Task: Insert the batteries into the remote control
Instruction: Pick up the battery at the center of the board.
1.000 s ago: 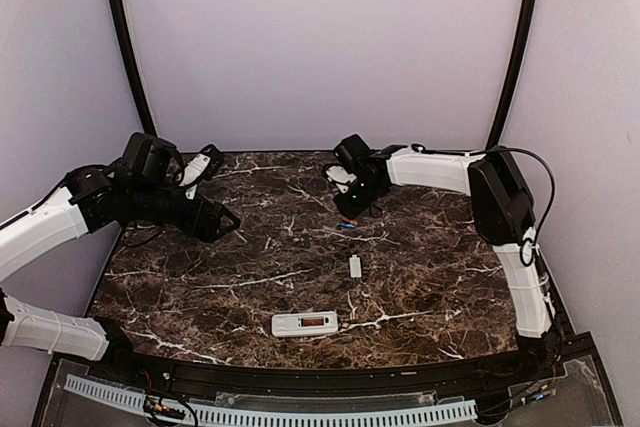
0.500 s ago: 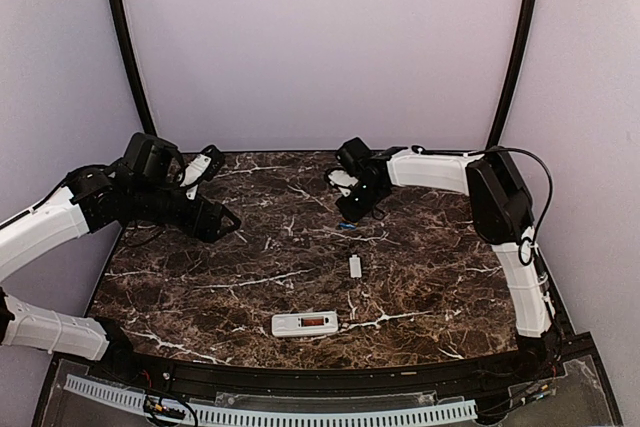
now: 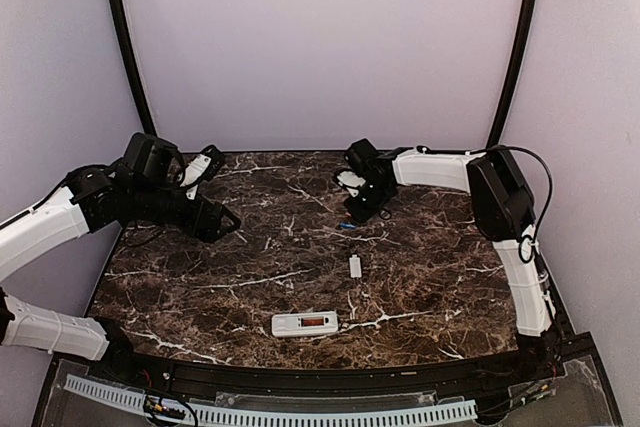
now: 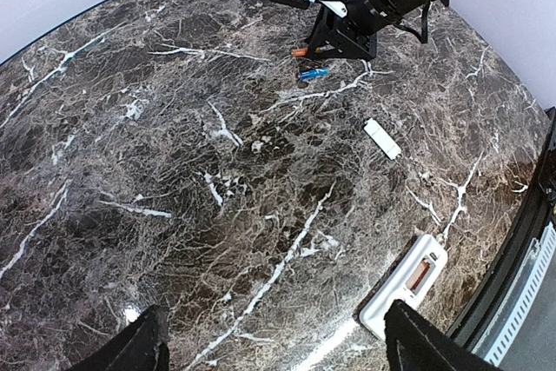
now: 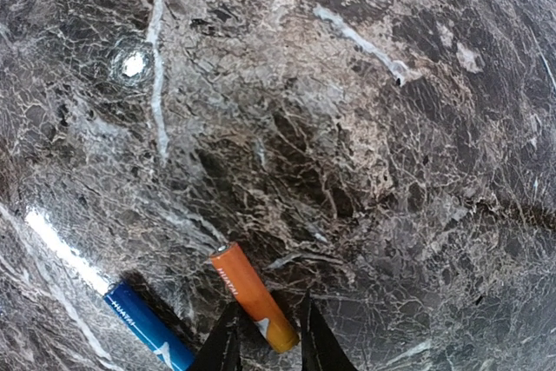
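The orange battery (image 5: pixel 252 297) and the blue battery (image 5: pixel 148 327) lie side by side on the marble, apart from each other. My right gripper (image 5: pixel 269 303) is down over the orange one, its fingers narrowly open on either side of the battery's near end, with a thin gap showing. From above it sits at the back middle (image 3: pixel 355 212), with the blue battery (image 3: pixel 346 225) just in front. The white remote control (image 3: pixel 304 324) lies near the front edge with a reddish open recess in it. My left gripper (image 3: pixel 228 219) hovers open and empty at the left, high above the table.
A small white oblong piece (image 3: pixel 355 266) lies between the batteries and the remote, also in the left wrist view (image 4: pixel 382 138). A black rim (image 3: pixel 300 372) edges the marble table at the front. Dark poles stand at the back corners.
The right wrist has shifted slightly to the right and its fingers have narrowed around the orange battery. The left arm, remote and white piece have not moved.
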